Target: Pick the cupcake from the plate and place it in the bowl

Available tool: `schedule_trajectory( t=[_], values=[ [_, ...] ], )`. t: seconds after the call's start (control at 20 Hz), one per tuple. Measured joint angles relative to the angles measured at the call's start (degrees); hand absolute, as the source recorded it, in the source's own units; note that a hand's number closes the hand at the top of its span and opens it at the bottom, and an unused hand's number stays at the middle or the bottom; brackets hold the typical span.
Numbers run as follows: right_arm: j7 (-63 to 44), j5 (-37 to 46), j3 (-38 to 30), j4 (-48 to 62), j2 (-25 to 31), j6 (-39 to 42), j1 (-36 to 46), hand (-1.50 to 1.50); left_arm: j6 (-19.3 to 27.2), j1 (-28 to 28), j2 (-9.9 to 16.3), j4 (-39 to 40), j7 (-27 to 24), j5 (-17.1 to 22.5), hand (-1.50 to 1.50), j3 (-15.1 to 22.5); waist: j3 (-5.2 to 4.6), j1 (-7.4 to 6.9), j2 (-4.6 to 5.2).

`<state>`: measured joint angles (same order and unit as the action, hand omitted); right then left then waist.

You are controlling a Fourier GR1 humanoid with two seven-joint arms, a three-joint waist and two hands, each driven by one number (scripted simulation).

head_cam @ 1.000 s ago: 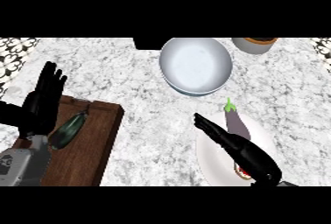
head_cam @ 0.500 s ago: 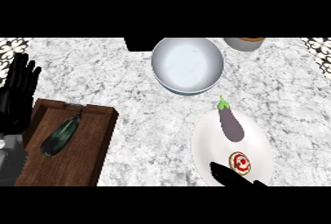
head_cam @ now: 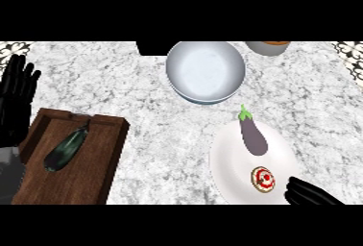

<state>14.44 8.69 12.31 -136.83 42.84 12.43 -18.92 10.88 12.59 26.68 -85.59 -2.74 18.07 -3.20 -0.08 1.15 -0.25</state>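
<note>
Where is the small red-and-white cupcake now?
In the head view, the small red-and-white cupcake sits low on the white plate, right side, below the purple eggplant.

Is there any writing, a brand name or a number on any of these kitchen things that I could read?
None: no words, brands or numbers show anywhere.
The cupcake on the plate has only a red and white swirl, no letters.
The bowl, eggplant and wooden tray are unmarked.

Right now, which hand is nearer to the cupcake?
Right. The right hand sits just beside the cupcake at the plate's lower edge; the left hand rests far across the counter.
</note>
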Motion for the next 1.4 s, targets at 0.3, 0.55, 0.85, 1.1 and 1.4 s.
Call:
schedule_trajectory(
  t=[0.3,0.55,0.85,1.1,1.4],
  values=[
    [-7.3,-1.8,-9.7,-2.2,11.8,9.2,0.5,-1.5,-1.3,-0.8,0.0,0.4,-1.2,0.1,0.0,-0.6,-0.07,-0.34,0.12],
    [-10.2,-3.4,-14.5,-2.9,18.9,17.7,2.0,-1.5,-1.8,-0.7,-0.3,0.5,-1.1,0.0,0.0,-0.9,-0.03,-0.67,0.15],
    [-11.9,-3.4,-16.9,-0.9,19.5,25.8,5.5,-1.5,-2.8,0.2,-1.2,1.1,-1.0,-1.0,0.0,-1.3,0.03,-0.96,0.22],
    [-11.8,3.3,-12.6,1.6,14.4,28.5,7.8,-1.5,-3.4,1.2,-2.2,2.3,-1.4,-2.1,0.0,-2.1,0.07,-1.16,0.27],
    [-11.2,12.6,-5.2,6.9,8.2,29.8,11.2,-1.5,-4.5,0.1,-2.8,0.9,-0.3,-2.7,0.0,-3.0,0.09,-1.39,0.27]
  ],
)
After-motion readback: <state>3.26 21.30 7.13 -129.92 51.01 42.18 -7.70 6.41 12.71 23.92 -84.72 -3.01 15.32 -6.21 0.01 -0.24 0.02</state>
